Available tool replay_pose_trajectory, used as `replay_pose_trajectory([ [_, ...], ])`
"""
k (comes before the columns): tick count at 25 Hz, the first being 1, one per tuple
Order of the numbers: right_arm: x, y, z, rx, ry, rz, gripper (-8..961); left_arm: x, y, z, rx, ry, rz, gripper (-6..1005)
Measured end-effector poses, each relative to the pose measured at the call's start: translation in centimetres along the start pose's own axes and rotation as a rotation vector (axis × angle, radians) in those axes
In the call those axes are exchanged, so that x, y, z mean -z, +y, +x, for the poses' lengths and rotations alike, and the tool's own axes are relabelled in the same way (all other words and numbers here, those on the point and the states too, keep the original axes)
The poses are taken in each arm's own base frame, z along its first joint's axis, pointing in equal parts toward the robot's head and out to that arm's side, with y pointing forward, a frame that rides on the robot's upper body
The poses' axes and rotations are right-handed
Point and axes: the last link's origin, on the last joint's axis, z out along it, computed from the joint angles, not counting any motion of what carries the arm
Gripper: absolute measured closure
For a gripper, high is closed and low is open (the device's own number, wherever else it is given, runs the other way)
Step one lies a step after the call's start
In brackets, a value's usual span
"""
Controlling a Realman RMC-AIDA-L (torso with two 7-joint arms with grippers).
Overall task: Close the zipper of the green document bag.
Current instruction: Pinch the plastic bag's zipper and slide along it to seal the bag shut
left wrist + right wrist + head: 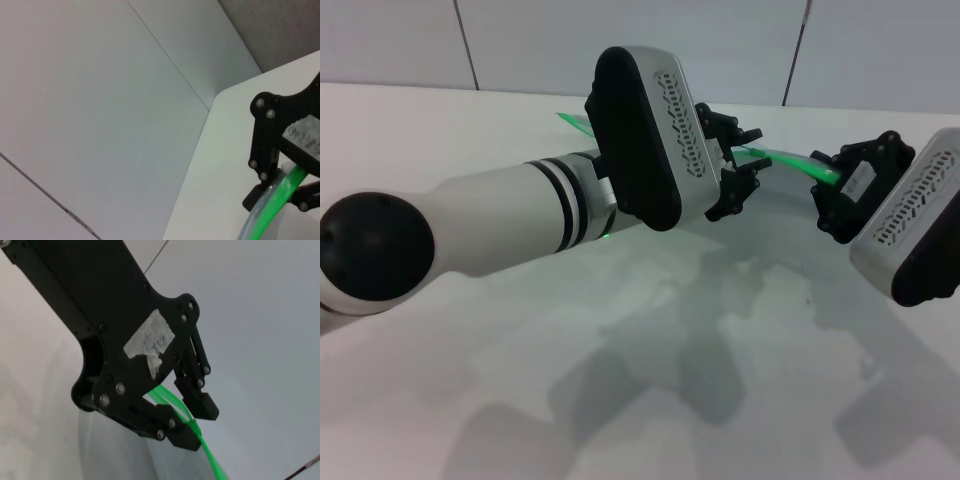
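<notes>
My two arms reach out over a white table (440,130) toward its far edge, where a pale wall rises behind it. Between my claws runs the zipper (782,158), a thin bright green strip that arcs from my left claw (735,165) across to my right claw (828,190). The green document bag (775,190) itself is hard to make out: only a faint translucent sheet shows below the green strip, near the far side of the table, and my left forearm hides much of it. In the right wrist view, my left claw appears as a black linkage whose fingertips (202,407) are still apart at the green strip, so I judge it is not yet closed on the zipper. There the strip seems to split into two green lines just behind the fingertips, which suggests that stretch is still unzipped, though I cannot be certain. In the left wrist view, my right claw (280,187) holds the green strip where it passes between its black fingers, with clear plastic edging beside it. I cannot pick out the slider tab. As I judge it, only my right claw grips the strip while my left is still closing, and the pull along the strip is unfinished; how much remains open I cannot tell.
</notes>
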Motion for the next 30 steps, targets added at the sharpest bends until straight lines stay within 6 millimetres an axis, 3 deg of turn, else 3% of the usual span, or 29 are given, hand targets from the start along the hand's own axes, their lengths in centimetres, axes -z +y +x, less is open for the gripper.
replay_pose_trajectory([
  [10, 0.06, 0.12, -0.37, 0.003, -0.009, -0.005, 841, -0.03, -0.18, -0.29, -0.001, -0.008, 0.019, 847],
  [30, 0.2, 0.31, -0.56, 0.011, -0.013, -0.007, 817, -0.28, -0.1, -0.67, -0.005, -0.021, 0.012, 864],
])
